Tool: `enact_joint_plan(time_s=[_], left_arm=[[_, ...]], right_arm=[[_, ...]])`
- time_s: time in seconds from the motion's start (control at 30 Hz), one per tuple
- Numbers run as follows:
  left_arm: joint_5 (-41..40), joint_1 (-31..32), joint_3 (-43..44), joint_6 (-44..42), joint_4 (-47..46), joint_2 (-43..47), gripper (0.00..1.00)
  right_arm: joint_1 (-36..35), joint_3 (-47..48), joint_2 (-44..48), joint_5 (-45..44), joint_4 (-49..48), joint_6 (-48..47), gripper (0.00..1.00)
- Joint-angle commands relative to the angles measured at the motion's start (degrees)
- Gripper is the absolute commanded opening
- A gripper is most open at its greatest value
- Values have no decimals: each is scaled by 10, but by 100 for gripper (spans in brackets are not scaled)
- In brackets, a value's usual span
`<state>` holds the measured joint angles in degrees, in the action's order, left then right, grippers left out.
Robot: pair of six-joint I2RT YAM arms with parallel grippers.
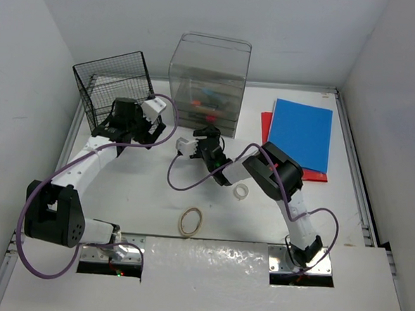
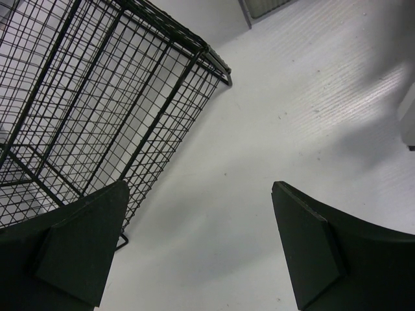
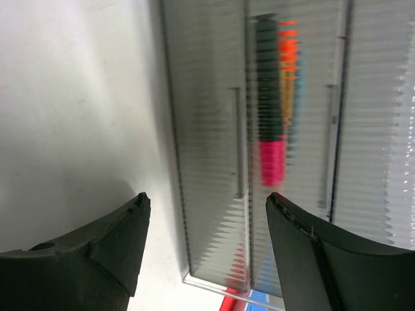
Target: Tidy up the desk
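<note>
The white desk [image 1: 142,194] holds a clear plastic drawer box [image 1: 209,74] at the back middle and a black wire rack [image 1: 111,86] at the back left. My left gripper [image 1: 128,126] is open and empty, raised well above bare desk [image 2: 292,97] just right of the rack [image 2: 97,110]. My right gripper [image 1: 207,133] is open and empty, facing the front of the drawer box [image 3: 214,129], its jaws on either side of a drawer handle [image 3: 238,142] without touching it. Coloured markers [image 3: 272,155] show through the drawer fronts.
A blue folder [image 1: 302,133] lies on a red one [image 1: 266,122] at the back right. A small clear tape roll [image 1: 241,192] and a tan rubber-band ring [image 1: 191,221] lie on the desk in front of the right arm. White walls enclose the sides.
</note>
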<state>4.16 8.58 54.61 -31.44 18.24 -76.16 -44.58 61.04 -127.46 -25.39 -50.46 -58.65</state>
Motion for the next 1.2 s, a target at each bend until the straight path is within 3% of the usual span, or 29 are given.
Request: enact_joint_plan(time_s=[0.0,0.23,0.53,0.67,0.7,0.9,1.17], left_arm=[[11,-7,0,-2,-15,11,91],[19,-7,1,-6,-10,9,91],[21,-7,2,-10,-6,12,91],[22,-7,2,-10,-4,12,91],[23,-7,2,-10,-4,13,91],[23,-7,2,-12,-3,12,91],[21,-7,2,-13,-2,15,91]], right_arm=[[-6,40,6,-27,-6,-24,70],[-6,92,-46,-63,-21,-94,64],[-2,127,-80,-72,6,-116,56],[1,130,-85,-79,0,-116,43],[3,132,-88,-82,-2,-117,32],[-1,116,-80,-85,4,-94,1],[-30,57,-39,-83,2,-35,0]])
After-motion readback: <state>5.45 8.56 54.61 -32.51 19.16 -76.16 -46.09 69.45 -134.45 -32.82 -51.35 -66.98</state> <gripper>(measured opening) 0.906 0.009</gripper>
